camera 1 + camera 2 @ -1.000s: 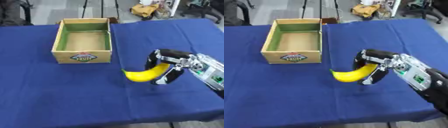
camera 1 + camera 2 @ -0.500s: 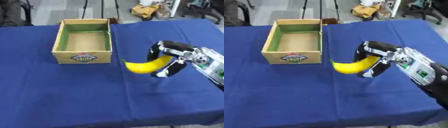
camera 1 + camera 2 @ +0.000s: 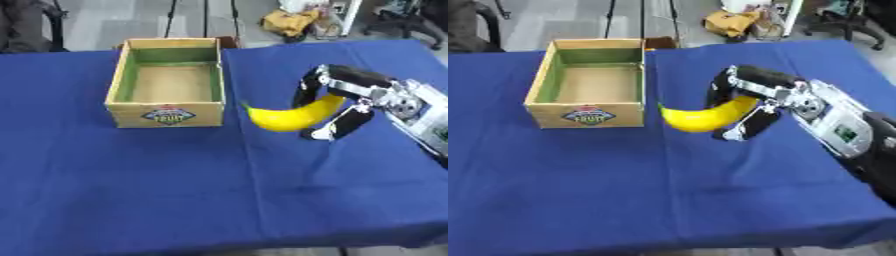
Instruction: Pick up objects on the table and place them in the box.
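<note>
My right hand (image 3: 337, 95) comes in from the right and is shut on a yellow banana (image 3: 293, 115), which hangs in the air above the blue table, its free end pointing left. The banana is just right of the cardboard box (image 3: 166, 114), an open-topped box with green inner walls and a brown floor; nothing shows inside it. The banana's tip is close to the box's front right corner, apart from it. A faint shadow lies on the cloth below the hand. My left hand shows in neither view.
The table is covered with a blue cloth (image 3: 131, 185) that reaches the left and right sides of the view. Beyond the far edge stand chair legs, a stand and a yellow bag (image 3: 293, 22) on the floor.
My right hand has lifted the banana off the cloth and carried it up. The box has not moved.
</note>
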Controlling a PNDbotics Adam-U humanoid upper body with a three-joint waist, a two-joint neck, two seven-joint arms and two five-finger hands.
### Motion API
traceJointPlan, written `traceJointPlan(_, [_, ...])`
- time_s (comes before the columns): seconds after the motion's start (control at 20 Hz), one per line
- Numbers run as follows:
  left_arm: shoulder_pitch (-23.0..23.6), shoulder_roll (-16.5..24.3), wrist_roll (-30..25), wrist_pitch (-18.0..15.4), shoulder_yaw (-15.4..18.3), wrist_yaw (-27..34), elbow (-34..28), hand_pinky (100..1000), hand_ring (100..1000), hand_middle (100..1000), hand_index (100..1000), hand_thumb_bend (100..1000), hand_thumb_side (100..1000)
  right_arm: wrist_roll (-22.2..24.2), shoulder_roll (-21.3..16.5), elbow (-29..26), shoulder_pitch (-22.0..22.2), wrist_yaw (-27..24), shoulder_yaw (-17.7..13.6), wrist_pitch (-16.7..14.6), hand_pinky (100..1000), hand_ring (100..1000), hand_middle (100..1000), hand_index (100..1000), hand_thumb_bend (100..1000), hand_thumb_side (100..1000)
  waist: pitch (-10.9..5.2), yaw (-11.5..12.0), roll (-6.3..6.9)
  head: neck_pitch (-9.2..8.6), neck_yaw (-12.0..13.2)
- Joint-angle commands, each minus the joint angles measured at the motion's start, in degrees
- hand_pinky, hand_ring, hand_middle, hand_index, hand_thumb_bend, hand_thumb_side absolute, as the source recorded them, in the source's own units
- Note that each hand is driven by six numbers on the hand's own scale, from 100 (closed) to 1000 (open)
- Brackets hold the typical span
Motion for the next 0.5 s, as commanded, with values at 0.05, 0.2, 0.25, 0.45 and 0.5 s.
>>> traceJointPlan(0.05, [-0.49,1.69,-0.26,-0.04,0.00,0.25,-0.66,787,832,821,903,1000,713,-0.38,-2.21,-0.37,-1.86,-0.58,-1.15,-0.12,577,487,485,621,480,100,-0.91,0.19,0.16,-0.32,-0.21])
traceJointPlan(0.2, [-0.61,1.70,-0.36,0.01,-0.10,0.32,-0.69,787,832,821,903,1000,712,-0.56,-2.37,0.00,-3.21,-0.70,-1.25,-0.18,577,488,486,621,480,100,-0.90,0.42,0.20,-0.31,-0.26])
traceJointPlan(0.25, [-0.64,1.70,-0.41,0.02,-0.15,0.34,-0.72,787,832,821,903,1000,713,-0.63,-2.41,0.11,-3.65,-0.74,-1.28,-0.20,578,488,487,622,480,100,-0.89,0.49,0.21,-0.30,-0.31])
traceJointPlan(0.45, [-0.76,1.56,-0.56,0.08,-0.30,0.39,-0.79,788,832,821,903,1000,713,-0.82,-2.11,0.94,-5.62,-0.76,-1.33,-0.22,579,488,487,622,480,100,-0.89,0.92,0.24,-0.30,-0.48])
traceJointPlan(0.5, [-0.78,1.52,-0.58,0.10,-0.33,0.40,-0.80,788,832,821,903,1000,713,-0.84,-1.92,1.28,-6.13,-0.72,-1.29,-0.25,579,488,487,622,480,100,-0.88,1.05,0.27,-0.31,-0.53])
